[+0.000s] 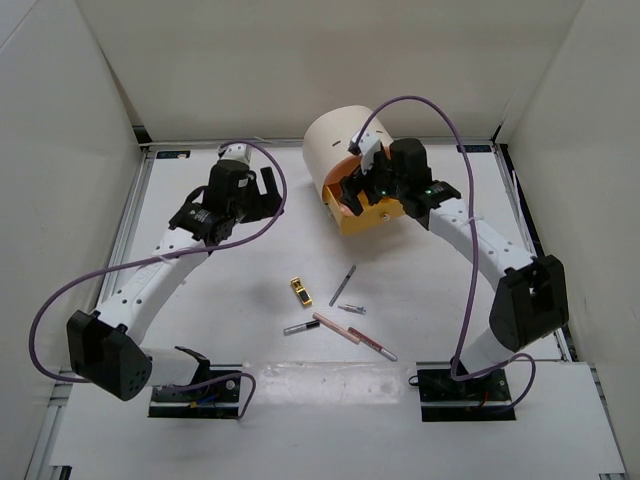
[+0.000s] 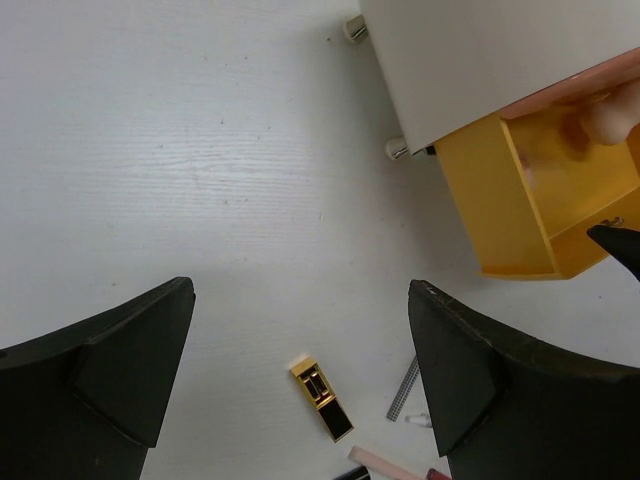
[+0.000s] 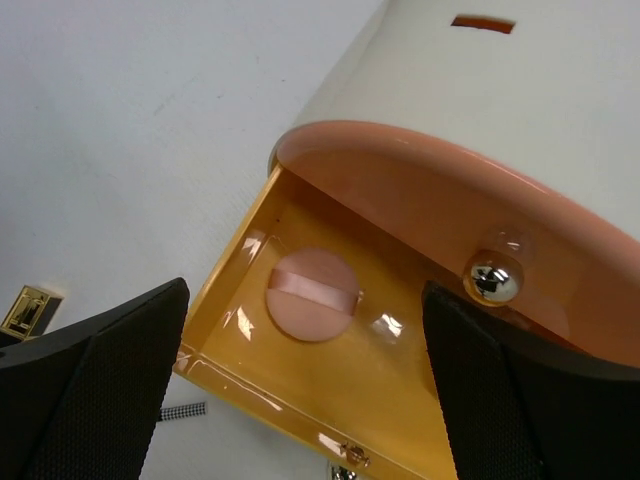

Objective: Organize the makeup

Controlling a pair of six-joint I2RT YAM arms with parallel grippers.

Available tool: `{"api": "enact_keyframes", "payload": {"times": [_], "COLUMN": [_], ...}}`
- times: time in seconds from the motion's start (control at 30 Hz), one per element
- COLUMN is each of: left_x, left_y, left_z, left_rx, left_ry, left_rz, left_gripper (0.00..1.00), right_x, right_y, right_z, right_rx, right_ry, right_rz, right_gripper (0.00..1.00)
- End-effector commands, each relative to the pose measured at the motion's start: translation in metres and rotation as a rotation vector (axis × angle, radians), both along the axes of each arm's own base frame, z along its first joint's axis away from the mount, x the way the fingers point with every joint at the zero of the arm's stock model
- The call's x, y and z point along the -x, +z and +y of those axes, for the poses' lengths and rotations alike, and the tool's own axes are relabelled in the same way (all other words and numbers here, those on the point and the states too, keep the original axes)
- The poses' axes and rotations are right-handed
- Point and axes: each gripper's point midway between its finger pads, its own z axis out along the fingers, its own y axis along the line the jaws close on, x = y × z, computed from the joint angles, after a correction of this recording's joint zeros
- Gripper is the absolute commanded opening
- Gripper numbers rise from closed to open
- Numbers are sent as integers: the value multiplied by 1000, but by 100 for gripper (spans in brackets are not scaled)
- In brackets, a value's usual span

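Observation:
The orange drawer (image 1: pixel 365 218) of the cream box (image 1: pixel 335 145) stands pulled open. In the right wrist view a round pink puff (image 3: pixel 312 294) with a ribbon lies in the drawer (image 3: pixel 250 370). My right gripper (image 1: pixel 375 188) hovers over the drawer, open and empty (image 3: pixel 305 375). A gold lipstick (image 1: pixel 300 291) lies on the table, also seen in the left wrist view (image 2: pixel 322 398). Near it lie a checkered pencil (image 1: pixel 342 285), a pink pencil (image 1: pixel 338 329), a black-and-silver tube (image 1: pixel 300 326) and a red-tipped pencil (image 1: pixel 375 345). My left gripper (image 1: pixel 255 190) is open and empty, high above the table left of the box.
A closed upper drawer with a chrome knob (image 3: pixel 492 277) sits above the open one. The box stands on small feet (image 2: pixel 397 149). White walls enclose the table (image 1: pixel 220 290) on three sides. A small clear piece (image 1: pixel 352 309) lies among the pencils.

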Motion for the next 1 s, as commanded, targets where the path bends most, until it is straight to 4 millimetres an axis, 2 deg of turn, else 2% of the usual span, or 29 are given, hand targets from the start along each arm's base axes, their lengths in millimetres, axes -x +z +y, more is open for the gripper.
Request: {"api": "enact_keyframes", "payload": {"times": [0.0, 0.17, 0.2, 0.27, 0.37, 0.43, 0.47, 0.5, 0.63, 0.7, 0.73, 0.77, 0.8, 0.87, 0.9, 0.93, 0.97], "left_x": [-11, -17, -16, -20, -32, -38, -47, -53, -79, -97, -104, -109, -123, -133, -140, -145, -148], "left_y": [24, 24, 25, 29, 43, 50, 46, 57, 59, 58, 57, 59, 59, 58, 73, 61, 69], "left_z": [-6, -6, -8, -7, -13, -19, -22, -27, -40, -46, -47, -49, -50, -54, -55, -58, -60], "left_rx": [32, 27, 29, 25, 40, 40, 36, 50, 36, 36, 37, 32, 33, 35, 29, 27, 33], "left_ry": [-35, -54, -67, -76, -127, -178, -189, -224, -317, -365, -373, -395, -401, -421, -431, -440, -448], "left_rz": [-62, -72, -76, -91, -141, -164, -162, -183, -188, -200, -197, -206, -203, -196, -230, -205, -219], "left_gripper": [98, 98, 98, 98, 98, 98, 98, 98, 98, 98, 98, 98, 98, 98, 98, 98, 98], "right_x": [2, 9, 13, 20, 35, 42, 48, 53, 67, 74, 78, 80, 82, 87, 88, 89, 92], "right_y": [57, 69, 61, 70, 63, 57, 46, 45, 25, 21, 12, 15, 13, 3, 1, -3, -9], "right_z": [-9, -29, -32, -43, -66, -74, -78, -90, -116, -122, -126, -129, -133, -135, -136, -138, -140], "right_rx": [-41, -47, -39, -56, -67, -66, -54, -40, -15, -23, -14, -33, -33, -26, -23, -16, 1], "right_ry": [-44, -126, -135, -181, -277, -312, -320, -366, -487, -512, -530, -548, -563, -570, -578, -586, -589], "right_rz": [-124, -145, -130, -152, -125, -108, -80, -80, -27, -14, 4, 1, 5, 33, 42, 52, 68], "right_gripper": [99, 99, 99, 99, 99, 99, 99, 99, 99, 99, 99, 99, 99, 99, 99, 99, 99]}}
